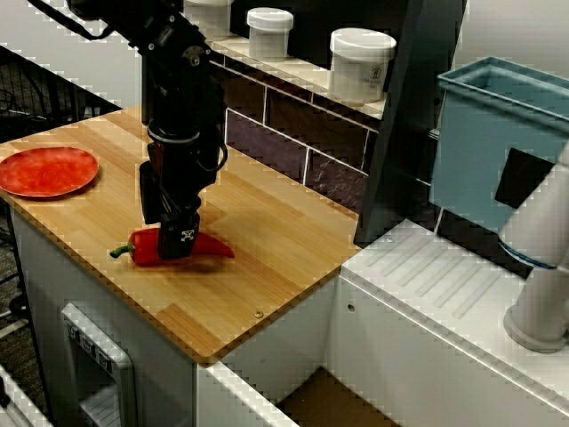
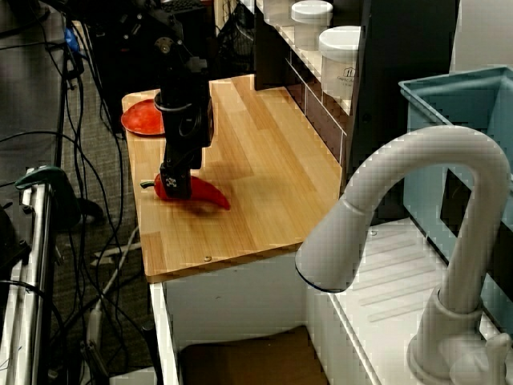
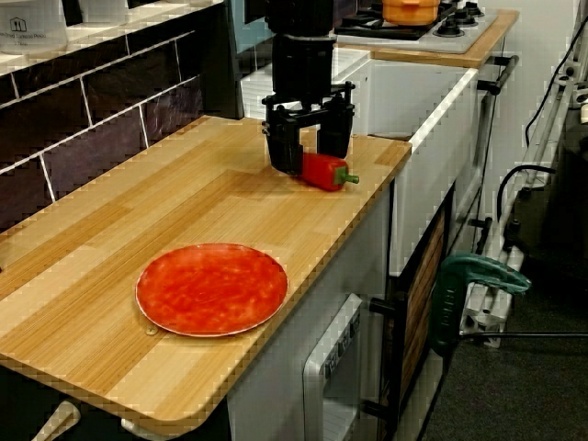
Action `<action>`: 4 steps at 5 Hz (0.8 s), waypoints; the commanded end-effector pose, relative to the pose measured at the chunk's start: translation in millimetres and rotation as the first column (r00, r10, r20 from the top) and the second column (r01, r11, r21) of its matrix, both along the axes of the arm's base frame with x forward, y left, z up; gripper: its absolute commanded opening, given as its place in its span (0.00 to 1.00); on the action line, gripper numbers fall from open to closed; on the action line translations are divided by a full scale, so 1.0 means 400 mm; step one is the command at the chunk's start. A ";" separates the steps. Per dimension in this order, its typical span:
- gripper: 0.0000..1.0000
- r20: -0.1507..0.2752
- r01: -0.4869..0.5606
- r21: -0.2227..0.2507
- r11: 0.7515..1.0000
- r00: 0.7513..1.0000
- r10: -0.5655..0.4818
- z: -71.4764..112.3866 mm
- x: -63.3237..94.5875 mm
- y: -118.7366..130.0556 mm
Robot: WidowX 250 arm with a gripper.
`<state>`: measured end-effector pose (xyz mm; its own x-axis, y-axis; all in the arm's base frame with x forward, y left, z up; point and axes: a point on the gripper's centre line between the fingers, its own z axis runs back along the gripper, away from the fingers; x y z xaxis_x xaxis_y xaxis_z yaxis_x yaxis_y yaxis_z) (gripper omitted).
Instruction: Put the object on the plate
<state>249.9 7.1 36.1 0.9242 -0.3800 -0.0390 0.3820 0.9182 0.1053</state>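
glossy red chili pepper (image 1: pixel 209 245) with a green stem (image 1: pixel 119 252). red-orange plate (image 3: pixel 211 288), faintly mottled. black tool (image 1: pixel 177 233). pale wood counter (image 1: pixel 276 240) with lengthwise plank stripes. dark purplish tiles (image 1: pixel 267 142) with white grout behind it. white jars (image 1: pixel 360 64). teal bin (image 1: pixel 498 147). white faucet (image 2: pixel 425 241).

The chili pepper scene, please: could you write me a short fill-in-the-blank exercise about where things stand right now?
1. The end effector is lowered over the chili pepper, which lies on the ____ countertop.
2. The plate has ____ on it.
3. The pepper's stem is coloured ____.
4. On the ledge behind the counter stand white ____.

Missing words: wooden; nothing; green; jars
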 end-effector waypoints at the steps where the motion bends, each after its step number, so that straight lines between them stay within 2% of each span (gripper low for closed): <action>1: 1.00 0.013 0.004 0.011 1.000 1.000 -0.004 -0.003 0.007 0.001; 2: 1.00 0.015 0.018 0.033 0.999 1.000 -0.019 -0.006 0.002 0.000; 3: 0.00 0.010 0.057 0.025 0.998 0.998 -0.057 0.004 -0.004 0.003; 4: 0.00 0.015 0.050 0.010 0.999 0.999 -0.050 0.026 -0.004 0.021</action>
